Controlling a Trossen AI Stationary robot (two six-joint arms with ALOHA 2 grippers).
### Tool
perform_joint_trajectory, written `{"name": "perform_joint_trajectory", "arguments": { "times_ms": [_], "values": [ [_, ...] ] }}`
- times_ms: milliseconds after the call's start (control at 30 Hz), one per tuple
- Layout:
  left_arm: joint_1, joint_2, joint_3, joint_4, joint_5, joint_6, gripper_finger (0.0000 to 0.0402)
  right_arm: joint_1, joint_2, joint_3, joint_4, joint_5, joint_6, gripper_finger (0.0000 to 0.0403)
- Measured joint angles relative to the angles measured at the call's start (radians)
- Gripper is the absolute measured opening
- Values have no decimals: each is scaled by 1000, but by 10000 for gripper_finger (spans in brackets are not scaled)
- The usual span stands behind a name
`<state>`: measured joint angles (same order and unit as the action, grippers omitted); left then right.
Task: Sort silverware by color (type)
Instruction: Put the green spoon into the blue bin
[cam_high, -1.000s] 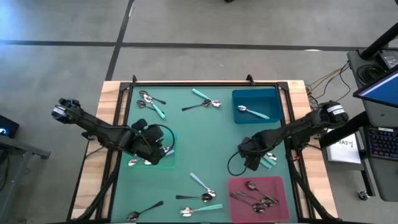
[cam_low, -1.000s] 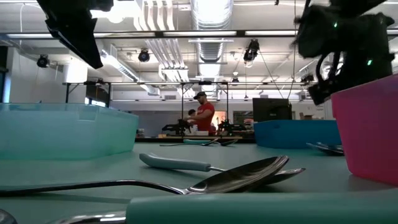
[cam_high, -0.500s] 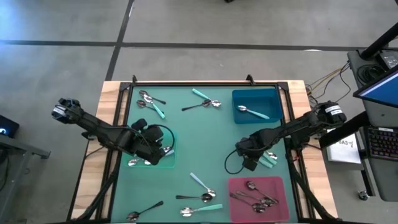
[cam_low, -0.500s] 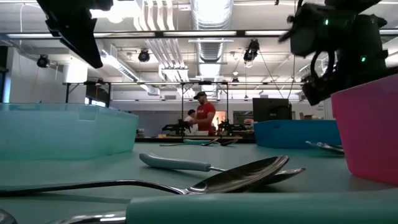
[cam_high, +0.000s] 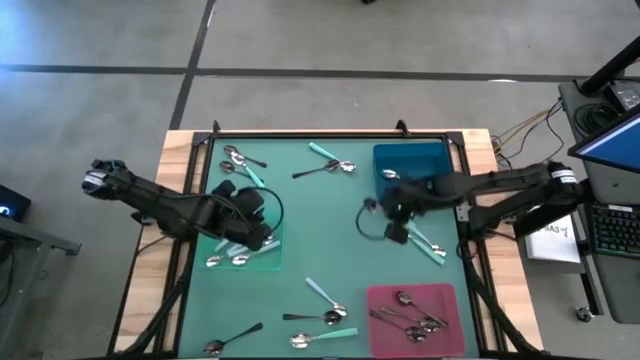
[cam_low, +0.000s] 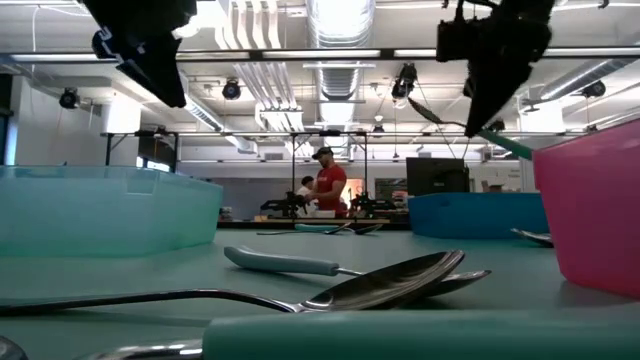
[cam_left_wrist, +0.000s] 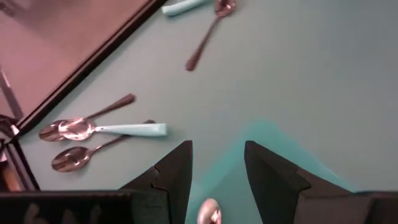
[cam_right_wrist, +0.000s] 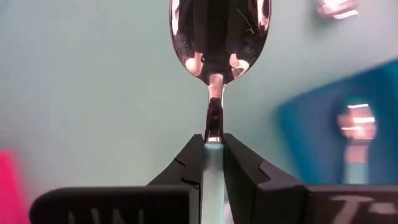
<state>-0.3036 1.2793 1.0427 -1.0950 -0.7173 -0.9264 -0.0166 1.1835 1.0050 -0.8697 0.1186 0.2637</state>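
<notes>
1. Nearest the low camera, along the bottom edge of the high view, loose spoons (cam_high: 322, 318) lay scattered on the green table mat (cam_high: 330, 225); two with pale blue handles and several dark-handled ones sat bottom centre and bottom left
2. The pink tray (cam_high: 415, 320) at lower right of the high view held a heap of all-metal spoons (cam_high: 408, 312)
3. The teal tray (cam_high: 262, 258) sat left of centre, with two or three spoon bowls (cam_high: 228, 261) showing at its lower left edge
4. The left gripper (cam_left_wrist: 216, 163) hung over the teal tray, fingers apart and holding nothing; one spoon bowl showed just below the gap in the left wrist view
5. The right gripper (cam_right_wrist: 213, 151) was just right of centre in the high view, beside the lower left corner of the blue tray (cam_high: 440, 188). Its fingers were clamped on the pale blue handle of a spoon (cam_right_wrist: 217, 34), bowl pointing away from the wrist. In the low view this spoon was held clear of the table, tilted
6. Two pale-handled spoons (cam_high: 428, 244) lay on the mat just below the right gripper, at mid right
7. The blue tray at upper right held at least one spoon, partly hidden by the right arm
8. Farthest, along the top of the mat, a group of spoons (cam_high: 240, 163) lay at upper left and another group (cam_high: 330, 163) at upper centre
9. In the low view a person in a red top (cam_low: 328, 186) stood in the room behind the table
</notes>
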Motion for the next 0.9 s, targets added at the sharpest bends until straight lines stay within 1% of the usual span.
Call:
{"name": "perform_joint_trajectory", "arguments": {
  "times_ms": [133,233,400,533,700,900],
  "values": [
    [49,0,4,-1,-16,-1,131,-147,-18,8,-8,48,-103,28],
    [89,0,5,-2,-43,1,131,-264,-16,-1,-10,70,-130,28],
    [169,0,5,-2,-62,40,131,-439,13,-5,-7,76,-206,28],
    [230,0,5,-2,-62,83,131,-554,48,-5,-6,76,-226,28],
    [270,0,5,-3,-62,155,131,-634,107,-6,-5,75,-250,32],
    [272,0,5,-21,-61,182,131,-652,162,-6,-4,75,-249,70]
  ]
}}
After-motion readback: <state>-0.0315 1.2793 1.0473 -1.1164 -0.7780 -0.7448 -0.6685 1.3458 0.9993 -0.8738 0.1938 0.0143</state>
